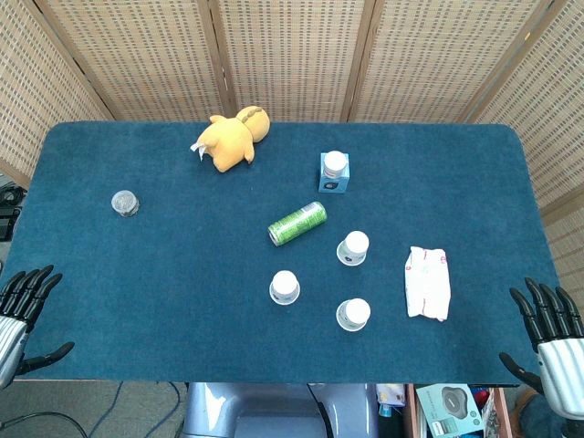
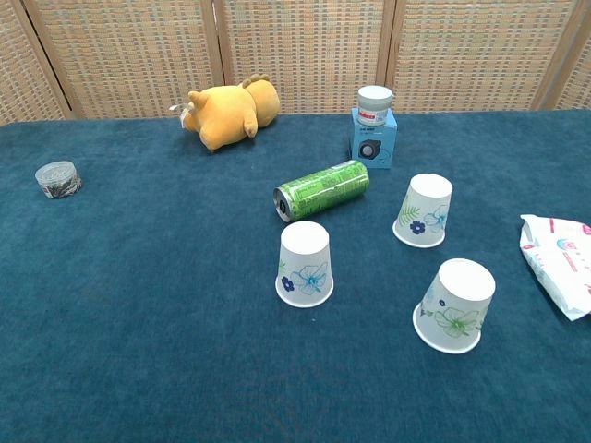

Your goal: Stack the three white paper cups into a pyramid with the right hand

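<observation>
Three white paper cups with flower prints stand upside down, apart from each other, on the blue table. One cup (image 1: 285, 287) (image 2: 306, 264) is left of centre, another (image 1: 352, 315) (image 2: 455, 305) is nearest the front, and the third (image 1: 352, 247) (image 2: 424, 210) sits further back. My right hand (image 1: 552, 330) hangs at the table's front right corner, fingers spread, holding nothing. My left hand (image 1: 23, 306) is at the front left corner, also open and empty. Neither hand shows in the chest view.
A green can (image 1: 297, 223) (image 2: 322, 189) lies on its side just behind the cups. A blue box (image 1: 334, 176) (image 2: 373, 138) with a small jar on top, a yellow plush toy (image 1: 232, 139) (image 2: 225, 111), a small round tin (image 1: 125, 203) (image 2: 58, 179) and a tissue pack (image 1: 428, 282) (image 2: 559, 261) also sit on the table.
</observation>
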### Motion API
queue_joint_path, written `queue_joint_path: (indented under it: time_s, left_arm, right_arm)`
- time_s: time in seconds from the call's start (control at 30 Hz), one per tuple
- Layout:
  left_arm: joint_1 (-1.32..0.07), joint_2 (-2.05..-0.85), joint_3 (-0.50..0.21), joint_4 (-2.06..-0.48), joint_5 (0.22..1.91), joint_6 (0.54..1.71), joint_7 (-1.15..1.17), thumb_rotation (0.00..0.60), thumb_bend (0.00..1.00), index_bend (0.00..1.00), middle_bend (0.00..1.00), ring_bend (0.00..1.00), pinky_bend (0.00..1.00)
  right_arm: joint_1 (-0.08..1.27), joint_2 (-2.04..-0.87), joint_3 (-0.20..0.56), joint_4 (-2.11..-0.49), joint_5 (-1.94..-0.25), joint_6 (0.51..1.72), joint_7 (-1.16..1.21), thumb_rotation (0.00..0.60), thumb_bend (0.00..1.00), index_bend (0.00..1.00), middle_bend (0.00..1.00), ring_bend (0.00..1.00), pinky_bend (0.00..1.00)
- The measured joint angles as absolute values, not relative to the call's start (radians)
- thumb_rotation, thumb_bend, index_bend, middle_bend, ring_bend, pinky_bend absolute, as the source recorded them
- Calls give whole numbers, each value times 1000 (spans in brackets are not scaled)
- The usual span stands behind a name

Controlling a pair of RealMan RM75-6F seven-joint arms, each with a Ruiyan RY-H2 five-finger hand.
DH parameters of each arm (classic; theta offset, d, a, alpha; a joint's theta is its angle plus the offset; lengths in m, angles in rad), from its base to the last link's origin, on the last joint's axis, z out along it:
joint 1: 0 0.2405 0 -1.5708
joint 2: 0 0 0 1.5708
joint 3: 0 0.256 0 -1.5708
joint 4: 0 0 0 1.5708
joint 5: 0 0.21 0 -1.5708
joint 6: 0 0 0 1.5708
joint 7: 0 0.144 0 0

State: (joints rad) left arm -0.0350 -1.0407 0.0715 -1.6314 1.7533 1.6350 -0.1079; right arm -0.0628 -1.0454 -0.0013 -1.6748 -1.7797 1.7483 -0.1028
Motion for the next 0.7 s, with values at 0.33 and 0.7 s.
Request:
queue_joint_path:
  time_s: [0.33, 0.7]
  left_arm:
    - [-35, -1043, 68, -1629, 1752, 1637, -112, 600, 166, 0, 0, 0, 0]
    - [-45, -1055, 53, -1641, 1724, 1610, -75, 600, 166, 0, 0, 0, 0]
  right_arm:
    - [-64, -1043, -9, -1679, -1785, 1735, -111, 600, 0, 0, 0, 0, 0]
    - [121, -1045, -40, -1665, -1911, 1471, -19, 600, 0, 136, 198, 89, 201]
